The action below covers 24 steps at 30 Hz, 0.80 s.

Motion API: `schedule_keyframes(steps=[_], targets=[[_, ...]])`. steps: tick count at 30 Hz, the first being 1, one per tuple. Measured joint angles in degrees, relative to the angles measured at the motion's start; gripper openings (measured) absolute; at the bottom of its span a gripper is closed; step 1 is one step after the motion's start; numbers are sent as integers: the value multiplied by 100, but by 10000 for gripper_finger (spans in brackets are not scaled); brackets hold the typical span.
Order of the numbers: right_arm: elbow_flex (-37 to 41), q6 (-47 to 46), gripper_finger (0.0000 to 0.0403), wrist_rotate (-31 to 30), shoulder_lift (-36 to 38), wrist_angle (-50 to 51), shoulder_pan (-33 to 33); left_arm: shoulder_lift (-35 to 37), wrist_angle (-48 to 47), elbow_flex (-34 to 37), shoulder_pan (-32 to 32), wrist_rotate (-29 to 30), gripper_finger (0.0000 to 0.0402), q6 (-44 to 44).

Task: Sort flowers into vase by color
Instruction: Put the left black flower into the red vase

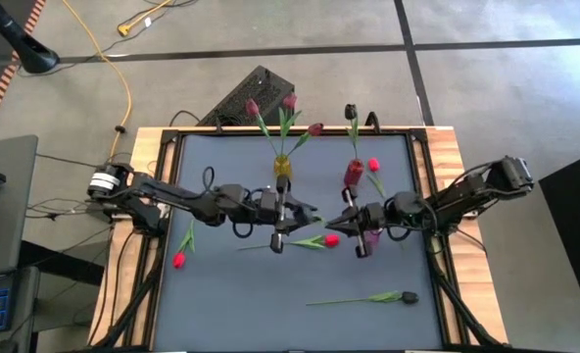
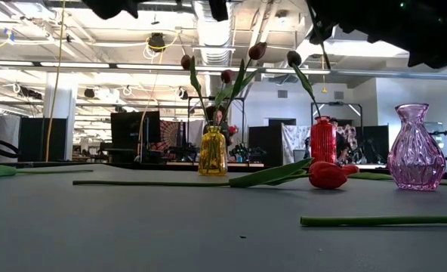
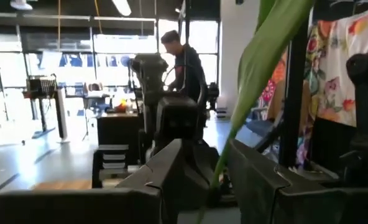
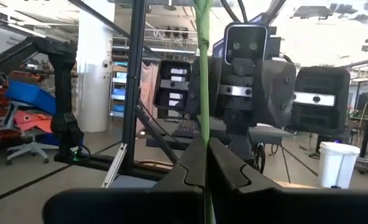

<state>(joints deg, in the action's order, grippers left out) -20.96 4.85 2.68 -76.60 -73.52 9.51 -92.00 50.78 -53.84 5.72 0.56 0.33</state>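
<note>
Big open lab behind the desk (image 1: 221, 304). Right jaws (image 4: 204, 163) are pinched shut on a green stem (image 4: 202, 74); left jaws (image 3: 212, 168), half open, straddle the same tulip (image 1: 330, 239). Both tugging could bend it, or knock the nearby purple vase (image 2: 415, 148).

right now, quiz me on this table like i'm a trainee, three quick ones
1. How many vases stand on the table?
2. True or false: the yellow vase is empty.
3. The right hand is shut on: a) a green stem b) a cable c) nothing

Key: 1. Three: yellow, red, pink. 2. False, it holds tulips. 3. a
</note>
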Motion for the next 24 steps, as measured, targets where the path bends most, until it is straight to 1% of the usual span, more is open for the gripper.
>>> schedule_keyframes(steps=[6, 19, 24], targets=[[-55, 17, 29, -2, 0, -21, -148, 0, -708, -354, 24, 4, 114, 203], [-85, -46, 29, 0, 0, 1, -435, 4, -718, -422, 14, 322, 114, 397], [-186, -75, 29, 0, 0, 2, -485, 4, -644, -422, -18, 336, 114, 661]])
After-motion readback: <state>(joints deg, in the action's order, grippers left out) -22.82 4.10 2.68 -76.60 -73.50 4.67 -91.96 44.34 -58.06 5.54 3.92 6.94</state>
